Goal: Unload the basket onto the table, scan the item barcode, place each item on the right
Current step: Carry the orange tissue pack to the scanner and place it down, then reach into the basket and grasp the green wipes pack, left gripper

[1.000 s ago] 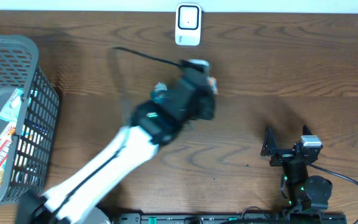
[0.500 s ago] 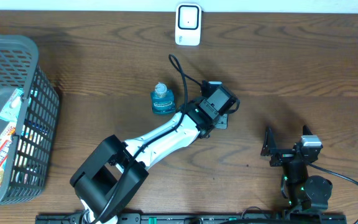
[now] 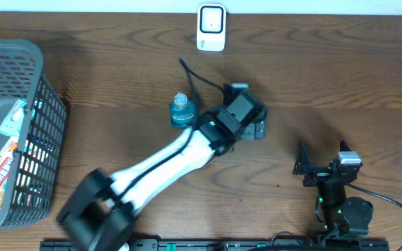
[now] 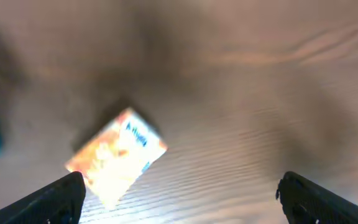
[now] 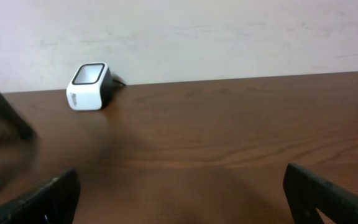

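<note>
Box point(image 4: 117, 157) is lying on table point(image 4: 247, 124) under left gripper point(image 4: 182, 185), off toward one finger point(image 4: 58, 200); fingers are standing wide apart, gripping nothing. Box is showing an orange-yellow face with blue lettering, blurred, no barcode legible. Overhead, arm point(image 3: 180, 150) is hiding it. Right gripper point(image 5: 179, 186) is resting wide open, empty

left gripper point(image 4: 180, 188): jaws opened | packet point(image 4: 117, 155): released onto table point(image 3: 326, 84)

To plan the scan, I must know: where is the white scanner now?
In the overhead view the white scanner stands at the far edge of the table, near its middle, beyond the blue bottle.
</note>
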Controlling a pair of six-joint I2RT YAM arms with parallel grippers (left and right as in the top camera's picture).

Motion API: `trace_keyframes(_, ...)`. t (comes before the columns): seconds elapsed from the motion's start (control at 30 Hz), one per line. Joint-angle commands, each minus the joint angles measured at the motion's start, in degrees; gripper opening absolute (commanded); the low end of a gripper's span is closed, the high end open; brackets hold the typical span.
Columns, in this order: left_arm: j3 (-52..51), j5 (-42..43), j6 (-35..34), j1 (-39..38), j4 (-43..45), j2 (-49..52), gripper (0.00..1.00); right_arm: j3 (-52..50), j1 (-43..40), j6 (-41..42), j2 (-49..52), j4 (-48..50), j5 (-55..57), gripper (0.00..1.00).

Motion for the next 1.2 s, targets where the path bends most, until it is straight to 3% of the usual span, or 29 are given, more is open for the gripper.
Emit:
trace_keyframes(0.0, 5.9, -4.7, 4.4, 1.4, -3.1, -9.5, 0.98, -0.1, 0.5, 0.5, -0.2, -0.2, -0.1, 0.99)
trace_keyframes(0.2, 12.0, -14.7, 4.4, 7.5, -15.8, -21.5, 0.98, -0.1, 0.5, 0.5, -0.2, -0.2, -0.1, 0.99)
trace_keyframes(0.3, 15.0, -18.2, 4.2, 14.6, -21.2, -27.0, 0.98, -0.1, 0.5, 0.5, -0.2, -0.2, -0.1, 0.99)
trace_keyframes(0.53, 16.9, -19.8, -0.6, 39.8, -25.0, -37.1, 0.98, -0.1, 0.5, 0.5, -0.2, -0.2, -0.1, 0.99)
trace_keyframes(0.6, 16.9, -19.8, -0.2, 51.4, -27.6, -38.2, 0.98, -0.1, 0.5, 0.5, -0.2, -0.2, -0.1, 0.99)
trace_keyframes(0.83, 14.3, -20.1, 22.3, 71.5, -29.0, -34.6, 0.98, -0.1, 0.5, 0.5, -0.2, -0.2, -0.1, 0.99)
trace_keyframes(1.07, 13.0, -19.3, 24.5, 82.9, -30.7, -22.1, 0.98, -0.1, 0.5, 0.5, -0.2, -0.2, -0.1, 0.99)
trace_keyframes(1.17, 13.1, -11.8, 30.8, 85.5, -26.8, -15.8, 0.98, -0.1, 0.5, 0.5, -0.2, -0.2, -0.1, 0.99)
